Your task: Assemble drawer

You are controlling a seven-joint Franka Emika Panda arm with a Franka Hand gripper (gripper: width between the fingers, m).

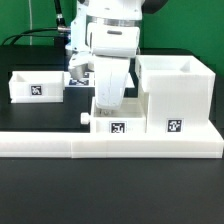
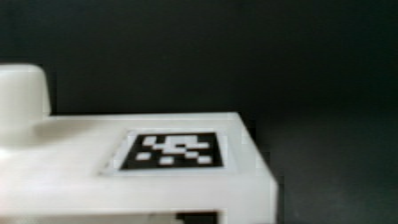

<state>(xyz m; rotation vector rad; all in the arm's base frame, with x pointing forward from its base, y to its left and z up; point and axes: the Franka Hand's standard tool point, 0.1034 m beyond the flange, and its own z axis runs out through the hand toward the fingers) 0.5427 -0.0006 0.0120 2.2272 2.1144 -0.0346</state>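
Exterior view: arm point(image 1: 105, 30) comes straight down from top centre of the frame, white wrist vertical, gripper point(image 1: 106, 103) pointing down at the frame's centre. The gripper is low over the middle tray point(image 1: 112, 124). Its fingertips are lost against the white plastic, so whether the jaws are spread or pinched can't be told, nor whether they grip the tray or only touch it. The middle tray sits just behind the border rail point(image 1: 110, 147), tag facing the camera, with its knob point(image 1: 83, 118) sticking out toward the exterior view's left. The housing point(image 1: 175, 95), a big open-top cube, stands right beside that tray on the exterior view's right, also against the rail, with a tag low on its front. The left tray point(image 1: 25, 88) lies further back on the exterior view's left, well apart from the other two, tag facing front. The table point(image 1: 110, 195) is black and matte. Behind it is a green wall point(image 1: 185, 25), with dark cables point(image 1: 30, 35) in the upper left of the frame. Wrist view: blurred close-up of a white part point(image 2: 71, 165) with a black-and-white tag point(image 2: 175, 150) on its flat face. Which drawer piece it is can't be told. A rounded white shape point(image 2: 18, 95) stands at the part's edge, too blurred to identify. Dark table point(image 2: 267, 60) beyond.
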